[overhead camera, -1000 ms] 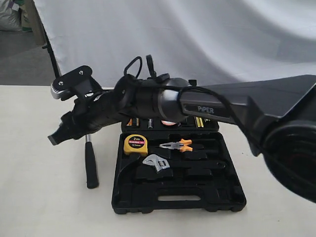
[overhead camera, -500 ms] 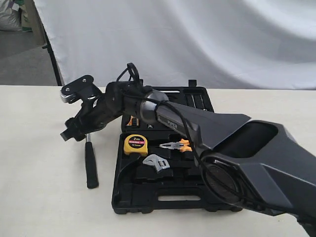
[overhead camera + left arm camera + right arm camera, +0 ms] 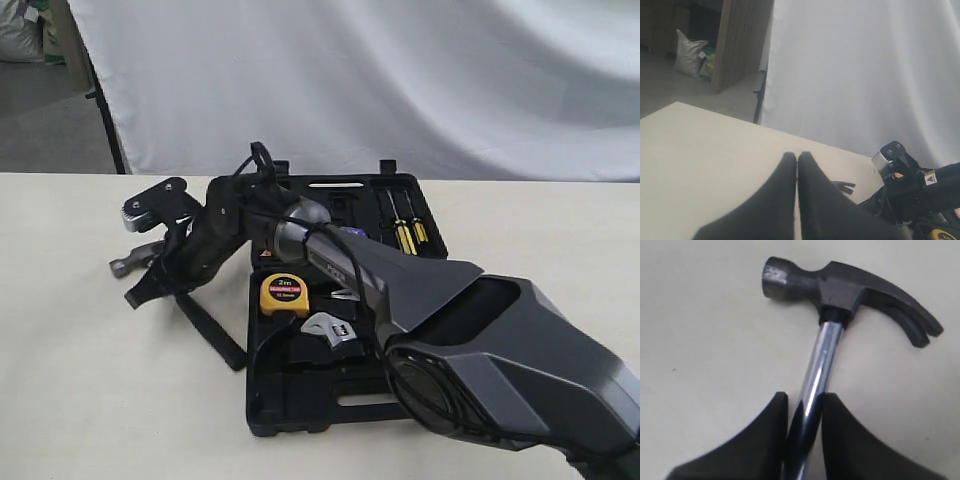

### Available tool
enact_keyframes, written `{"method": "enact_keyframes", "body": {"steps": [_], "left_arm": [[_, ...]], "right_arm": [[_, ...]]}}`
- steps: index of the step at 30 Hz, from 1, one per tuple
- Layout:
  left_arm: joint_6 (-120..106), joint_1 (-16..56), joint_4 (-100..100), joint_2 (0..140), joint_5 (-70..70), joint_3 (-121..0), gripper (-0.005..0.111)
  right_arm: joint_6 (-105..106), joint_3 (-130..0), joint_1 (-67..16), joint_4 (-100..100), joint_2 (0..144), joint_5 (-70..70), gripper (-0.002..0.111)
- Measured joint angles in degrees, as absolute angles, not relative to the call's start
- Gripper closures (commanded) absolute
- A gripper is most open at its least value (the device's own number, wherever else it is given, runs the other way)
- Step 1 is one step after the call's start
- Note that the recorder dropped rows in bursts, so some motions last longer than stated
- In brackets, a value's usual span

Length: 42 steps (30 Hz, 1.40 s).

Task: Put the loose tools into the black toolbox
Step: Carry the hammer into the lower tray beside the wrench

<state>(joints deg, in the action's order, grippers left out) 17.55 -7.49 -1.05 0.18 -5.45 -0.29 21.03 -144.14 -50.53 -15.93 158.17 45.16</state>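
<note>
The claw hammer (image 3: 840, 287) has a dark steel head and a shiny shaft, and my right gripper (image 3: 805, 397) is closing on that shaft just below the head. In the exterior view the right gripper (image 3: 160, 280) has reached across to the left of the black toolbox (image 3: 300, 405). The hammer's head (image 3: 130, 265) points left and its black grip (image 3: 215, 328) slants down toward the box's left edge. The silver-headed wrench (image 3: 330, 328) lies in the open box. My left gripper (image 3: 797, 156) is shut on nothing, above the bare table; it does not show in the exterior view.
A yellow tape measure (image 3: 284, 293) sits in the box's near half. Yellow-handled screwdrivers (image 3: 405, 235) are clipped in the open lid. The right arm's housing (image 3: 480, 360) covers the box's right side. A white backdrop hangs behind the table.
The right gripper came down onto the hammer's shaft and is closing on it. The hammer swung from lying straight to slanting, with its grip now toward the toolbox.
</note>
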Motion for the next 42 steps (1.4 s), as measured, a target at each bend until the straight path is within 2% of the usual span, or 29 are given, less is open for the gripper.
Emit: {"method": "enact_keyframes", "body": {"steps": [12, 17, 25, 33, 42], "left_arm": [[17.55, -7.49, -1.05, 0.18, -5.45, -0.29, 0.106], [17.55, -7.49, -1.05, 0.18, -5.45, -0.29, 0.106], [17.55, -7.49, -1.05, 0.18, -5.45, -0.29, 0.106], [17.55, -7.49, -1.05, 0.18, -5.45, -0.29, 0.106], [17.55, -7.49, -1.05, 0.18, -5.45, -0.29, 0.106]], "right_arm": [[21.60, -153.52, -58.26, -25.05, 158.65, 68.28, 0.109], [22.61, -159.74, -58.57, -27.31, 158.38, 70.59, 0.109], [22.39, -159.72, -58.22, -27.31, 155.52, 70.36, 0.109], [25.67, -144.19, -58.22, -27.06, 151.22, 70.12, 0.109], [32.54, -117.83, -58.32, -25.07, 134.42, 69.97, 0.109]]}}
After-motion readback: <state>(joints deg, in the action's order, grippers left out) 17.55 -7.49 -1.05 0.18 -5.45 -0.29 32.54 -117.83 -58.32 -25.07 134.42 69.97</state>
